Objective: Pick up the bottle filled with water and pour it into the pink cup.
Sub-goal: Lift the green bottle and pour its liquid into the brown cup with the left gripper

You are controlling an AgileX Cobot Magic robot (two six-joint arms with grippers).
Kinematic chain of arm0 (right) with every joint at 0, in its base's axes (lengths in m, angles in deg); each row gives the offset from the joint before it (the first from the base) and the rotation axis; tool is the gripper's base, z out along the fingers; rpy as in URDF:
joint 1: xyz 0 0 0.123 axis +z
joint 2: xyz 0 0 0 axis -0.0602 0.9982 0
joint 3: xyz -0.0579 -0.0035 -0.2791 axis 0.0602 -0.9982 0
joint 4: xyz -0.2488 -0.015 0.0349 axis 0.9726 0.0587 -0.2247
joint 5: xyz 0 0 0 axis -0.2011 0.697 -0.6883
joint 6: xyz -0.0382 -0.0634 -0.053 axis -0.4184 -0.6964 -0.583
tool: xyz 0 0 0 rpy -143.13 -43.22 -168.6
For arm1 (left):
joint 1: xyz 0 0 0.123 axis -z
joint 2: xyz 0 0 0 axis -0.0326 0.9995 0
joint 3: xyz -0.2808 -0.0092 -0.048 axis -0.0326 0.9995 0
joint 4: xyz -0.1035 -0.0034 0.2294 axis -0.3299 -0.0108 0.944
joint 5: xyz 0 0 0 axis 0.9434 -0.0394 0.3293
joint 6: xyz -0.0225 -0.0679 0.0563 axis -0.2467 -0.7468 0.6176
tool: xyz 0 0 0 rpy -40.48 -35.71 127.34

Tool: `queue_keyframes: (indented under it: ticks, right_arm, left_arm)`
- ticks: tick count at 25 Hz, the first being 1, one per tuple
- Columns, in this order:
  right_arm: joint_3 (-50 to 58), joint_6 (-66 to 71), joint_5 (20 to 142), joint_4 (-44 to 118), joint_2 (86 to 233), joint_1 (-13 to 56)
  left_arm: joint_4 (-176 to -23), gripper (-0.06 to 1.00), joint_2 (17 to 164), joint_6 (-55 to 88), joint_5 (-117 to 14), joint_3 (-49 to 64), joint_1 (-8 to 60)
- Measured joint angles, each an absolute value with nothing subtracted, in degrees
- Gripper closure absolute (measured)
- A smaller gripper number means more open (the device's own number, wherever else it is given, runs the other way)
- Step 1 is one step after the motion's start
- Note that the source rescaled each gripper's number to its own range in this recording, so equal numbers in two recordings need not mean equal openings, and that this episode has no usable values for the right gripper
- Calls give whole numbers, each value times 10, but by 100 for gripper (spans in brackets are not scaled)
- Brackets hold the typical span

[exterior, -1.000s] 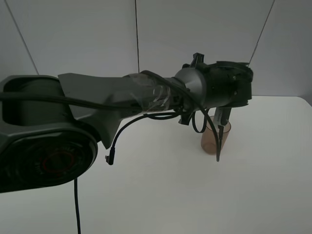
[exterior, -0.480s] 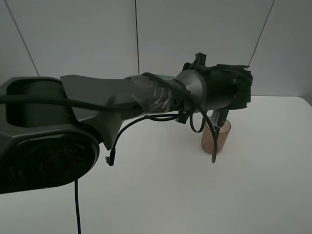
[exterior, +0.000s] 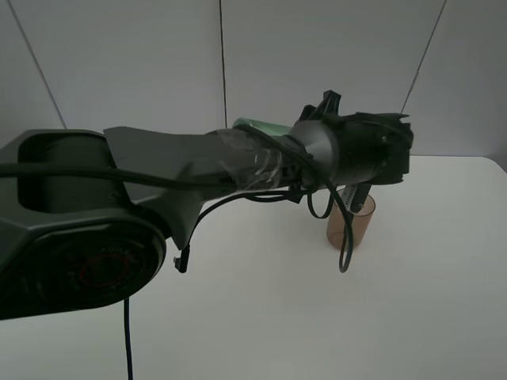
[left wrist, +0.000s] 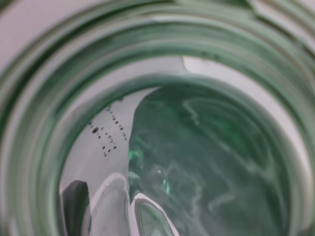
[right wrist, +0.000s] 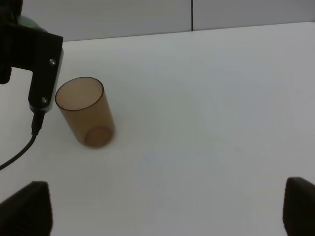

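The pink cup (exterior: pixel 351 222) stands upright on the white table; in the right wrist view the cup (right wrist: pixel 86 112) looks empty. My left arm reaches across, its gripper (exterior: pixel 372 150) hanging just above and left of the cup's rim, fingers hidden behind the wrist. Green plastic of the bottle (left wrist: pixel 197 147) fills the left wrist view. Only a sliver of the bottle (exterior: pixel 257 125) shows above the forearm, off the table, and a green edge (right wrist: pixel 28 22) shows behind the black gripper body. My right gripper (right wrist: pixel 162 211) stands open, low over the table, well short of the cup.
A black cable (exterior: pixel 342 237) loops down from the left wrist in front of the cup. The white table (exterior: pixel 428 301) runs to a pale back wall (exterior: pixel 142 63). The left arm's base (exterior: pixel 71 237) fills the near left.
The left wrist has sunk slightly and turned above the cup. A green sliver of the bottle now shows above the forearm. The cup has not moved.
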State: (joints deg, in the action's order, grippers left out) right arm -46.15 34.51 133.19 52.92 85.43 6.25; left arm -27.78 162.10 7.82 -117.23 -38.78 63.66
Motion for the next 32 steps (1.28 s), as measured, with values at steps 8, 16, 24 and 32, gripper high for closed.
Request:
queue_keyframes:
  ticks: [8,16,24,32]
  right_arm:
    - [-461,345,1332,529,854,62]
    - [-461,345,1332,529,854,62]
    - [-461,345,1332,529,854,62]
    - [-461,345,1332,529,854,62]
  left_arm:
    - [-265,93,1621,109,-1172,-388,638]
    - [-256,93,1621,138,-1172,-388,638]
    - [-254,93,1621,154,-1172,-388,638]
    - [-250,93,1621,175,-1172,-388,638]
